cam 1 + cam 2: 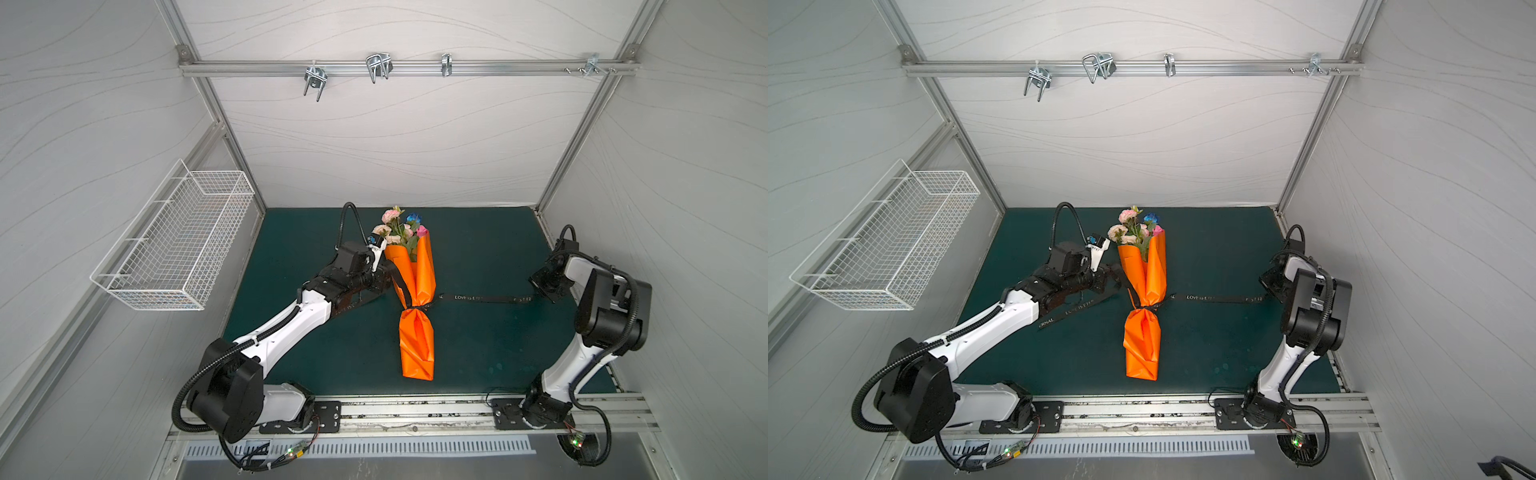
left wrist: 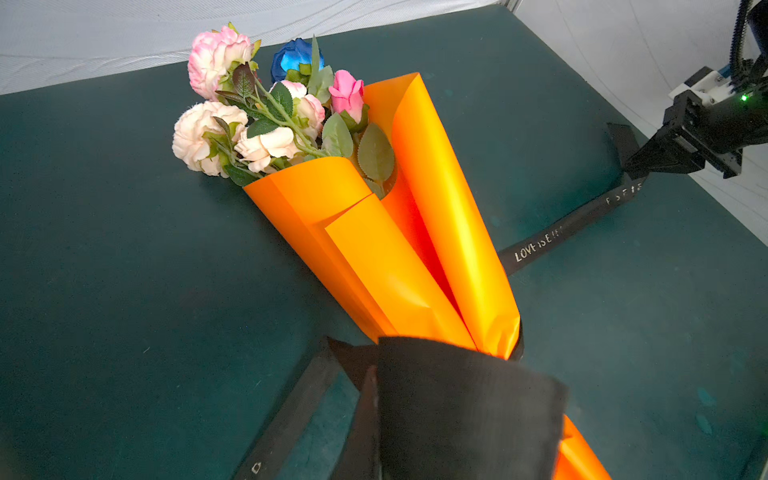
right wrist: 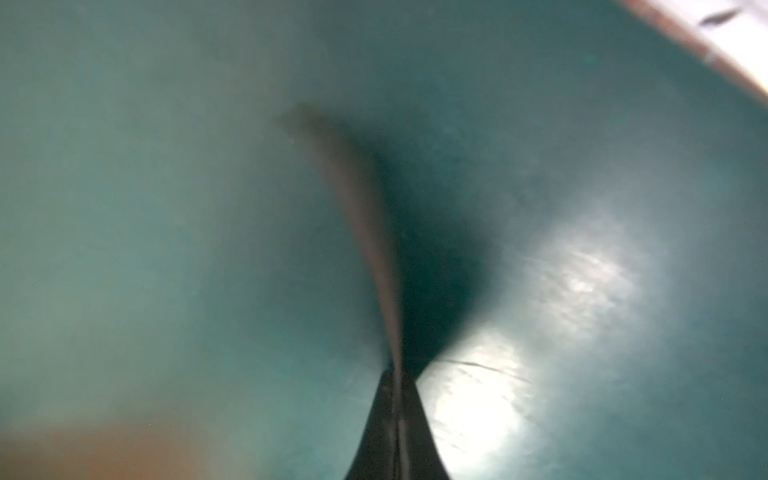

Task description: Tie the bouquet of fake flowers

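One bouquet of fake flowers (image 2: 266,116), six blooms, inside one orange wrap (image 1: 417,332), middle of mat (image 1: 291,232). One black ribbon (image 1: 478,297) cinched round wrap waist. Two grippers: left gripper (image 1: 387,272), right gripper (image 3: 397,376), each clamped on ribbon strand

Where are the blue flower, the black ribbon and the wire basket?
blue flower (image 2: 293,58), left wrist view, on its petals.
black ribbon (image 1: 467,297), in a top view, on its lettering.
wire basket (image 1: 187,232), in a top view, on its mesh.
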Motion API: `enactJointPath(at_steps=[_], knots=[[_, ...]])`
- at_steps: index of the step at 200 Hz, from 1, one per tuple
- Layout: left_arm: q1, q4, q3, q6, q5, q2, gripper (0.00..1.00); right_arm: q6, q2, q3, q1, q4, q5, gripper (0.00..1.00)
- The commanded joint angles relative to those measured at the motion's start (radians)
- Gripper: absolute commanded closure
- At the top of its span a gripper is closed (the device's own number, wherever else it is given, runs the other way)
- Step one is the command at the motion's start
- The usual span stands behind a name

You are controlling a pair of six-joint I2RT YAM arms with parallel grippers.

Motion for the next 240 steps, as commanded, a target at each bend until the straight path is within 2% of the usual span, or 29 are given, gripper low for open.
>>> enactJointPath(at_steps=[1, 27, 73, 107, 150, 188, 240], knots=[[-0.008, 0.023, 0.047, 0.014, 0.045, 0.017, 1.00, -0.011, -0.095, -0.006, 0.005, 0.064, -0.154, 1.00], [-0.019, 0.015, 0.049, 0.035, 0.049, 0.030, 1.00, -0.035, -0.207, 0.032, 0.081, 0.102, -0.262, 1.00], [-0.057, 0.043, 0.051, 0.067, 0.076, 0.033, 1.00, -0.100, -0.259, 0.186, 0.376, 0.138, -0.373, 1.00], [-0.096, 0.069, 0.049, 0.103, 0.089, 0.027, 1.00, -0.126, -0.151, 0.333, 0.594, 0.199, -0.486, 1.00], [-0.135, 0.103, 0.032, 0.141, 0.090, 0.006, 1.00, -0.137, 0.017, 0.548, 0.799, 0.217, -0.620, 1.00], [-0.150, 0.139, -0.010, 0.154, 0.089, -0.036, 1.00, -0.151, 0.126, 0.734, 0.924, 0.144, -0.685, 1.00], [-0.157, 0.179, -0.064, 0.178, 0.104, -0.058, 1.00, -0.193, 0.213, 1.015, 1.028, 0.009, -0.666, 1.00]])
